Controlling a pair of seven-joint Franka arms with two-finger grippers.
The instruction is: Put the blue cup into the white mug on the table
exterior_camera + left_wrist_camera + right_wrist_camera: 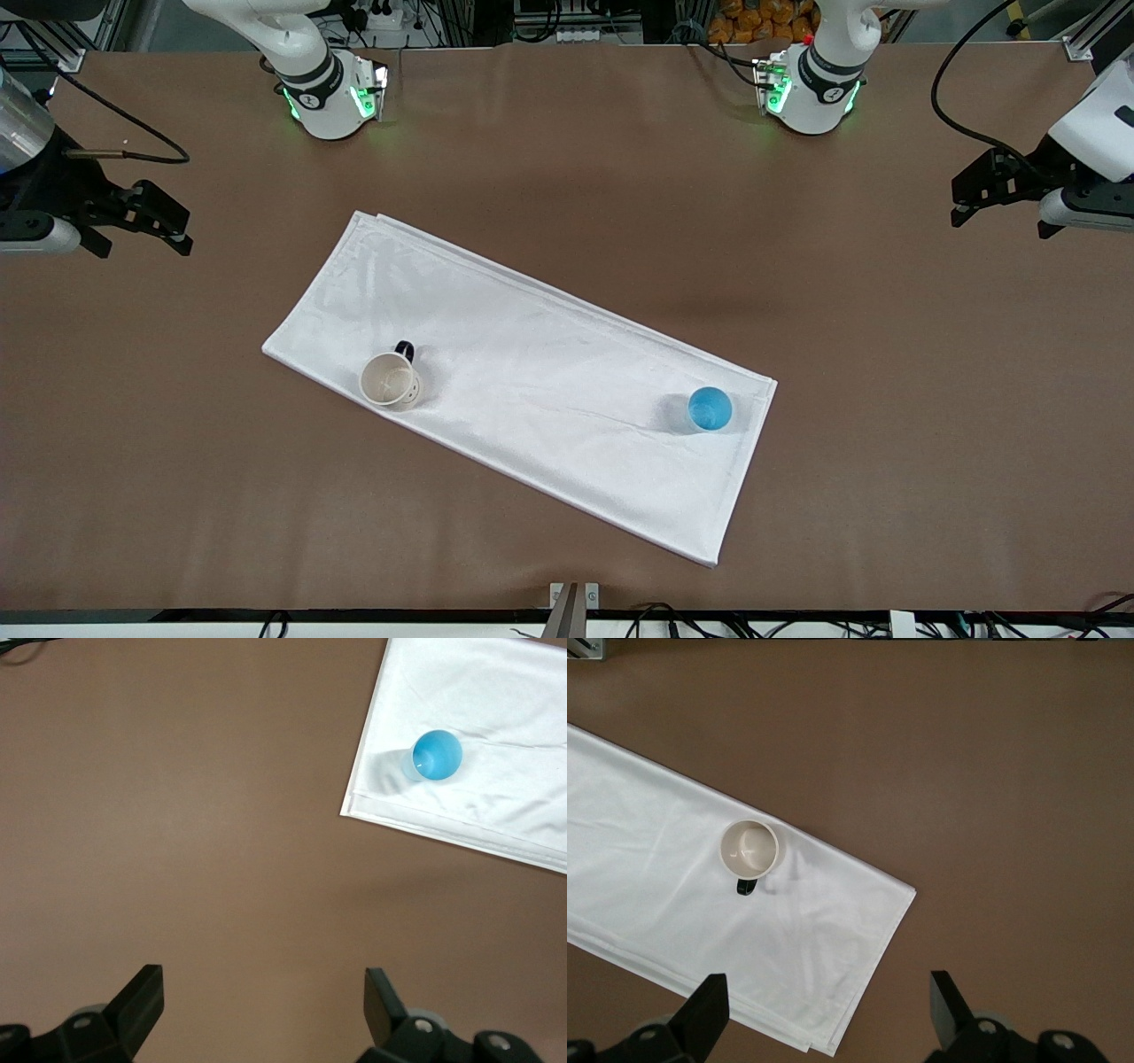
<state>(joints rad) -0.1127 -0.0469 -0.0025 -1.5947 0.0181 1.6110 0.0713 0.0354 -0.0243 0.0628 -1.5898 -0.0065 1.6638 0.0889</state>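
Observation:
The blue cup (710, 408) stands upright on a white cloth (532, 372), near the cloth's corner toward the left arm's end of the table (567, 159). The white mug (390, 379) with its black handle stands upright on the cloth toward the right arm's end. My left gripper (959, 206) is open and empty over bare table at the left arm's end. My right gripper (182, 232) is open and empty over bare table at the right arm's end. The cup shows in the left wrist view (437, 755), well apart from the left gripper (264, 1010). The mug shows in the right wrist view (749, 849), apart from the right gripper (829, 1014).
The white cloth lies slantwise across the middle of the table, also seen in the left wrist view (496, 744) and the right wrist view (673, 868). Both arm bases stand along the table edge farthest from the front camera.

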